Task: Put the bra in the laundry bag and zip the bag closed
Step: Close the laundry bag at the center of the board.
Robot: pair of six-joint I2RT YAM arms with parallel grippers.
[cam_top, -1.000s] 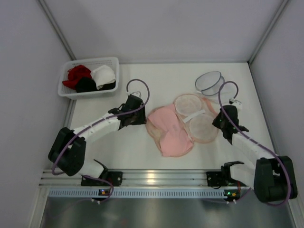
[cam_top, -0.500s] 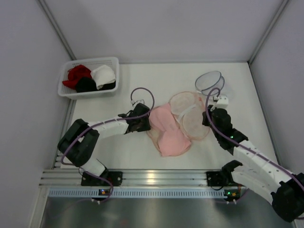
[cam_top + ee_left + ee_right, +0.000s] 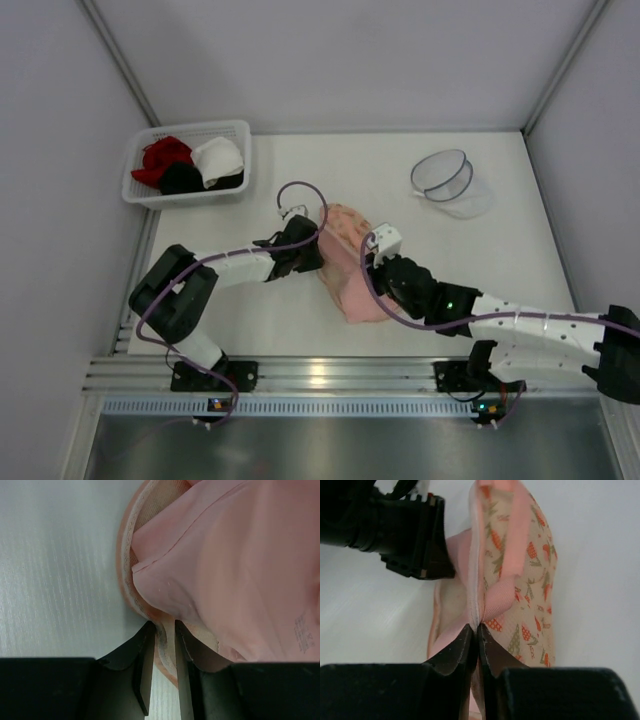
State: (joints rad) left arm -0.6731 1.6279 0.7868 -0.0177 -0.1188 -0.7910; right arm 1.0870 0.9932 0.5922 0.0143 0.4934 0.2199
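Right hand [image 3: 476, 629] folded one laundry bag [image 3: 530, 580] over one bra [image 3: 240, 570], left hand [image 3: 162, 630] gripping.

Bright, even light is falling from above onto the white desk [image 3: 390, 170], and the arms are casting only faint, soft-edged shadows. A small patch of glare is shining off the metal rail [image 3: 320, 375] at the near edge. The overhead view is rendering sharply, with little bending at its edges. In the left wrist view the desk is showing a streaky sheen, the bra [image 3: 240, 570] is looking slightly soft, and the left fingers [image 3: 144, 675] are blurring into dark shapes. In the right wrist view the right fingers [image 3: 457, 655] are sinking into featureless black, while the laundry bag [image 3: 530, 580] pattern is showing crisply.
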